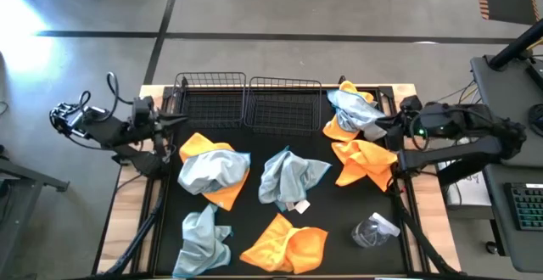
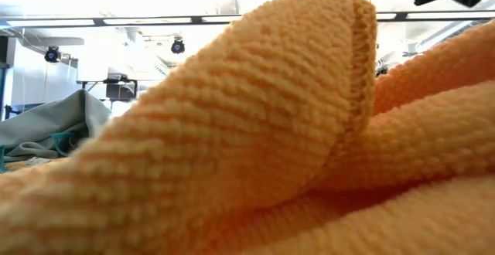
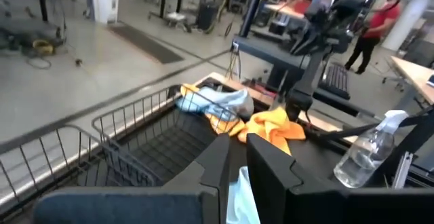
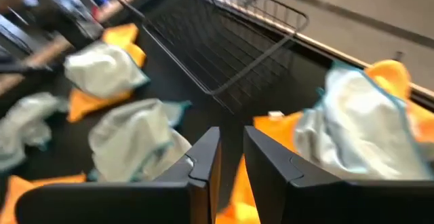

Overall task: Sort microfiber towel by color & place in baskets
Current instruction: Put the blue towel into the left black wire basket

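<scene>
Two empty baskets [image 1: 246, 102] sit side by side at the bench's [image 1: 339, 229] far edge; orange and blue-grey towels [image 1: 288, 178] lie scattered across the mat; left end effector [image 1: 174, 120] hovers at the left edge, right end effector [image 1: 386, 126] near the far right corner, both with fingers slightly apart, holding nothing.

Soft cloth throughout the orange towels [image 2: 232, 131], with a nubbly, looped microfibre weave and a stitched hem, matt. Same matt, fuzzy cloth in the pale blue-grey towels [image 1: 291, 176]. Thin black metal wire, slightly sheened, in the two baskets [image 1: 246, 102]. Clear, glossy plastic in the spray bottle [image 3: 366, 149]. Matt black covering over the bench [image 1: 335, 212], pale bare wood along its edges. Smooth, dark, matt plastic on the right pincer [image 4: 230, 159].
</scene>
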Robot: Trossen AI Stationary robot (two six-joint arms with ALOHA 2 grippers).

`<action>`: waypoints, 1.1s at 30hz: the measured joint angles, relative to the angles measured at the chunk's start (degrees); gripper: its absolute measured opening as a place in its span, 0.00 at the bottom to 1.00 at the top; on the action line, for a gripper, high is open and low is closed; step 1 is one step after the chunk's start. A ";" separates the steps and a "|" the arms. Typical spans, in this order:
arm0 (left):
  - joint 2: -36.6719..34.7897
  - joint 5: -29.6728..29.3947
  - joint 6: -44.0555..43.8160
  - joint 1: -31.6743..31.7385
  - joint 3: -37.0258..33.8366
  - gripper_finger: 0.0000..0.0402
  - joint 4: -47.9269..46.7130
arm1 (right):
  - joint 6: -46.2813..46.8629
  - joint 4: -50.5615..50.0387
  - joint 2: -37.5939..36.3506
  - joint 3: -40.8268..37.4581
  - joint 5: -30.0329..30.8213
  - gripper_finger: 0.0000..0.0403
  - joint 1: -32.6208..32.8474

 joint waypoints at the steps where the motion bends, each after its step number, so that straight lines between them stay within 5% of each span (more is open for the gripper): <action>1: 0.74 0.57 -0.68 0.00 0.68 0.08 -0.33 | 0.02 -2.08 1.58 1.83 -0.01 0.15 0.01; 12: 7.75 6.88 -9.69 0.00 5.28 0.08 -1.44 | 1.34 -16.32 12.07 14.44 -0.04 0.15 -0.02; 25: 16.51 12.18 -29.91 0.86 5.51 0.08 -24.37 | 5.64 -20.51 13.29 13.65 -0.07 0.15 -0.02; 33: 21.94 19.57 -35.27 0.85 5.11 0.08 -25.76 | 5.64 -20.51 13.53 13.63 -0.04 0.15 -0.02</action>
